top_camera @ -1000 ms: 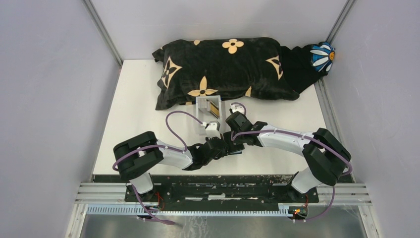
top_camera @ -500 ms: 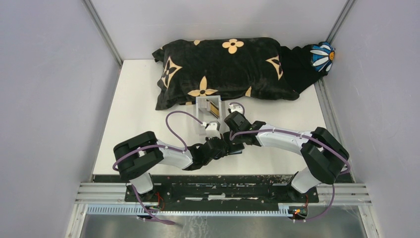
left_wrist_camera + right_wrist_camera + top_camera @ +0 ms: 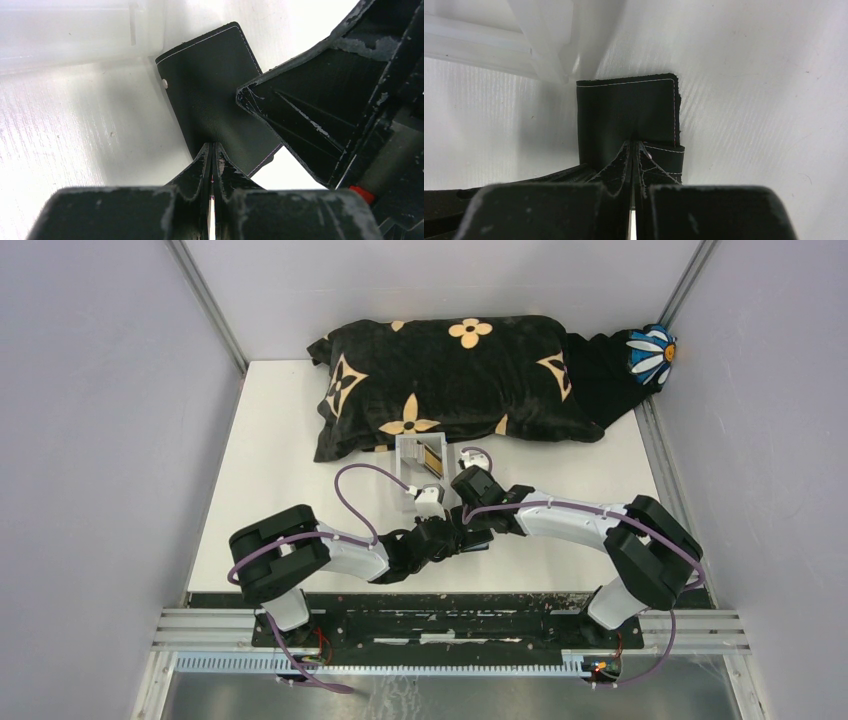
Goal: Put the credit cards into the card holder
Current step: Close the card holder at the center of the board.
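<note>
The black card holder (image 3: 212, 95) lies on the white table, next to the clear acrylic box (image 3: 65, 30). My left gripper (image 3: 212, 147) is shut, its tips pinching one edge of the holder. My right gripper (image 3: 632, 145) is shut on the holder (image 3: 624, 112) from the other side; its black body shows in the left wrist view (image 3: 325, 100). In the top view both grippers meet at the table's near middle, left gripper (image 3: 455, 538), right gripper (image 3: 478, 528), and hide the holder. Credit cards, one gold-tan (image 3: 432, 458), stand in the acrylic box (image 3: 410, 455).
A black pillow with tan flower prints (image 3: 450, 380) lies across the back of the table, just behind the acrylic box. A blue and white flower-shaped object (image 3: 651, 352) sits in the back right corner. Grey walls enclose the table on three sides.
The right arm's wrist has edged slightly to the left. The left arm and the acrylic box have not visibly moved.
</note>
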You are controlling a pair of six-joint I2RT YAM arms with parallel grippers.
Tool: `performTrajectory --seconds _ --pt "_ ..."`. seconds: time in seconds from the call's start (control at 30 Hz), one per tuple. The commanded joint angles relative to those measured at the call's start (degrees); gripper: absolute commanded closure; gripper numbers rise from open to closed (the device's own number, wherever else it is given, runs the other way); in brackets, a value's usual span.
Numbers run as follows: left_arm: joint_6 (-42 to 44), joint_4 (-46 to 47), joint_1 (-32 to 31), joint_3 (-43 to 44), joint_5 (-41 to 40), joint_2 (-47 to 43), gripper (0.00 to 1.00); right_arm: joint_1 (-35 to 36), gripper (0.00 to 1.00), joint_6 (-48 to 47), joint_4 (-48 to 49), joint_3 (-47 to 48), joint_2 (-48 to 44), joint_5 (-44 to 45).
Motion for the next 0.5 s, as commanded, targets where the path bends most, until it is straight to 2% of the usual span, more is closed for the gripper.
performTrajectory --seconds 0.0,0.47 --pt "0.9 1.7 -0.2 -0.5 0.9 1.6 0.94 0.9 0.99 2.3 4.2 -1.1 0.0 -1.5" --pt "0.7 1.9 -0.2 -0.4 1.1 2.1 0.94 0.7 0.99 5.0 10.5 -9.6 -3.1 1.1"
